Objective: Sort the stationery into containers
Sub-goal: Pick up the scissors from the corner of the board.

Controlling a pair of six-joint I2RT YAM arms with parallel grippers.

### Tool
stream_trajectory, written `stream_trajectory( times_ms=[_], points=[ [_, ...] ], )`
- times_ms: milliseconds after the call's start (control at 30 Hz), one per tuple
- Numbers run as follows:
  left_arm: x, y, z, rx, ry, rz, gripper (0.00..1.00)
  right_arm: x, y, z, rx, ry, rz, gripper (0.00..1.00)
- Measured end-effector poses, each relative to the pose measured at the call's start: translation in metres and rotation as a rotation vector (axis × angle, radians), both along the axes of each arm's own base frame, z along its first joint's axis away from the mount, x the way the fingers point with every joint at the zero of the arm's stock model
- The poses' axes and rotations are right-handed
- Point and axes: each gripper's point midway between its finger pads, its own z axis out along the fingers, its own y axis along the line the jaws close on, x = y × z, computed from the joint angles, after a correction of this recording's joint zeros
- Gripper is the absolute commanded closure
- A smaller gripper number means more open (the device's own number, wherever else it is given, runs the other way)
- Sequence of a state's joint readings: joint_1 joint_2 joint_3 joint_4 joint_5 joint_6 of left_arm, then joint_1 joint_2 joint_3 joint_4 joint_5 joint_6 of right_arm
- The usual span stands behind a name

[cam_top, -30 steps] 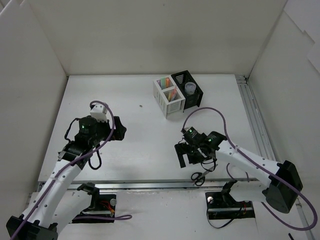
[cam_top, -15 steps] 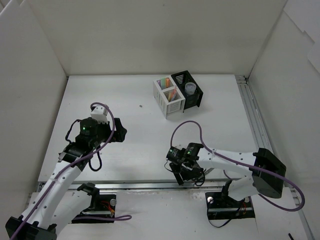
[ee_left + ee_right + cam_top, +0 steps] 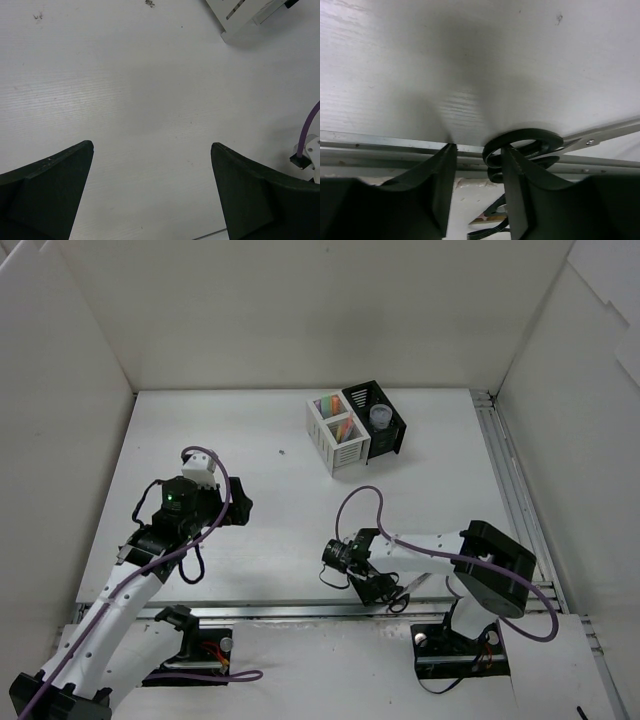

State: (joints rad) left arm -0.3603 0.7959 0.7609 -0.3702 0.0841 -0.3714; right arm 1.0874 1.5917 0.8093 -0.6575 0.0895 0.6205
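The black-handled scissors (image 3: pixel 399 593) lie at the table's near edge, their handle rings (image 3: pixel 525 136) over the metal rail. My right gripper (image 3: pixel 383 589) is low over them, jaws narrowed but still apart (image 3: pixel 477 150). The right finger (image 3: pixel 512 170) pokes through the upper ring, whose rim sits between the fingers, clear of the left one. My left gripper (image 3: pixel 236 500) hangs wide open (image 3: pixel 152 147) over bare table. The joined white holder (image 3: pixel 338 432) and black holder (image 3: pixel 388 430) stand at the back. Pastel markers (image 3: pixel 335 413) fill the white one and a round jar (image 3: pixel 379 417) sits in the black.
A metal rail (image 3: pixel 380 142) runs along the table's front edge, with the arm bases and cables below it. White walls close in the left, back and right sides. A corner of the white holder (image 3: pixel 240 15) shows in the left wrist view.
The right arm swung left and down to the near edge onto the scissors' handles, and its jaws narrowed from wide open. The left arm barely moved.
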Motion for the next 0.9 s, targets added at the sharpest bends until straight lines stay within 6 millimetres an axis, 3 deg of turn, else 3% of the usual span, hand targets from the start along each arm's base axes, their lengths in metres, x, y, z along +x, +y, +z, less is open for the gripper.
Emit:
stream_trajectory(
  times_ms=[133, 167, 500, 600, 700, 900],
  points=[
    [0.001, 0.002, 0.0, 0.007, -0.002, 0.012, 0.01, 0.001, -0.003, 0.0, -0.018, -0.007, -0.001, 0.84],
    [0.001, 0.003, 0.0, 0.008, -0.001, 0.014, 0.01, 0.001, -0.004, 0.0, -0.022, -0.008, -0.003, 0.98],
    [0.003, 0.004, -0.004, 0.023, 0.009, 0.027, 0.0, 0.01, 0.002, 0.011, 0.013, -0.052, 0.01, 1.0],
    [0.004, 0.004, -0.002, 0.023, 0.004, 0.029, 0.0, 0.036, 0.03, 0.04, 0.151, -0.144, 0.024, 1.0],
    [0.004, 0.005, 0.0, 0.024, -0.002, 0.034, 0.01, 0.077, 0.057, 0.088, 0.332, -0.28, 0.019, 1.0],
    [0.006, 0.008, 0.005, 0.03, -0.008, 0.048, 0.0, 0.166, 0.066, 0.183, 0.611, -0.532, -0.091, 1.0]
  ],
)
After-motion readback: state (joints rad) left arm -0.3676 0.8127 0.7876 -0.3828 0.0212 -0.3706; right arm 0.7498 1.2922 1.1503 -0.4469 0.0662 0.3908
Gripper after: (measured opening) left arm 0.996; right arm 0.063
